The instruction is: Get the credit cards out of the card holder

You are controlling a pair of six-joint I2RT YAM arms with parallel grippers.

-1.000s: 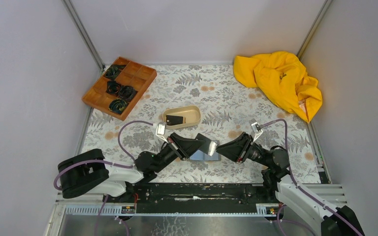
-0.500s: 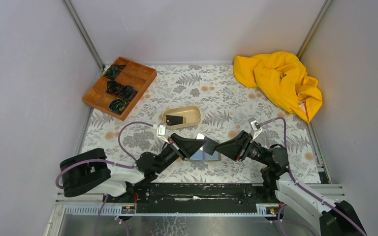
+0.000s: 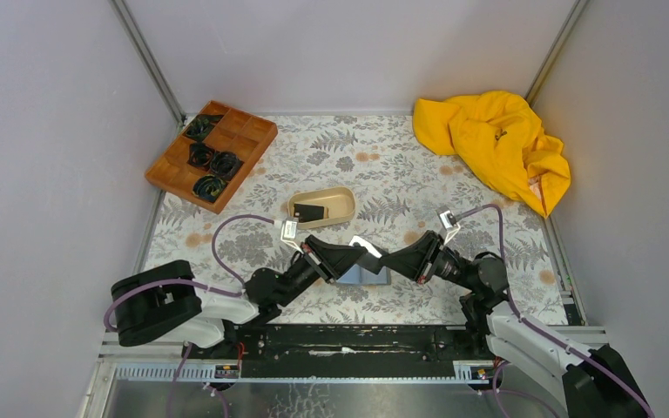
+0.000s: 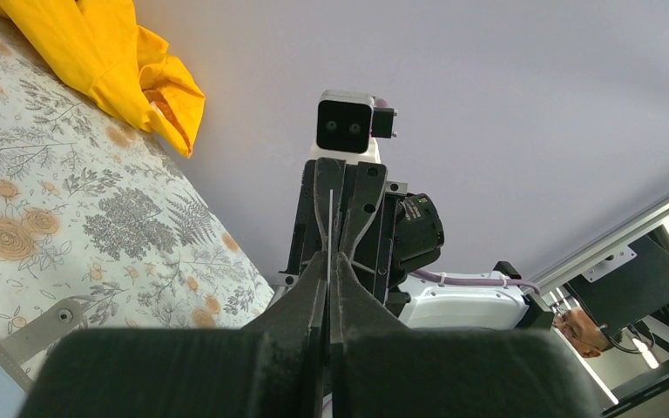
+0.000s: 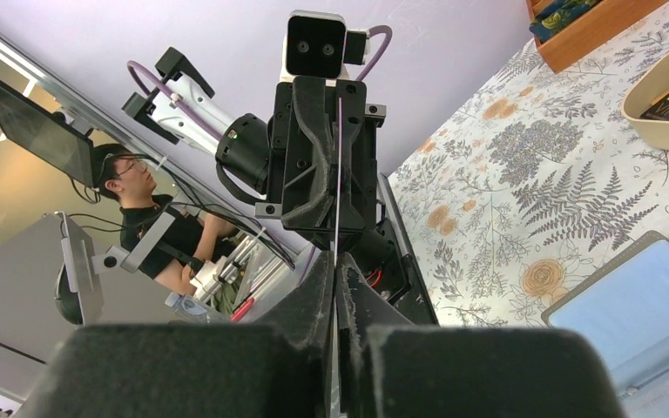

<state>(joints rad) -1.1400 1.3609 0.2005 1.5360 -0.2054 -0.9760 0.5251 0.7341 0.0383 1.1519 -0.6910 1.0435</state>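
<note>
1. Our left hand (image 3: 355, 253) and right hand (image 3: 388, 258) both pinch one credit card (image 3: 366, 245) high above the open card holder (image 3: 366, 277) lying on the desk (image 3: 401, 165).
2. We judge this a handover: next, one hand must let go so the other can carry it clear.
</note>
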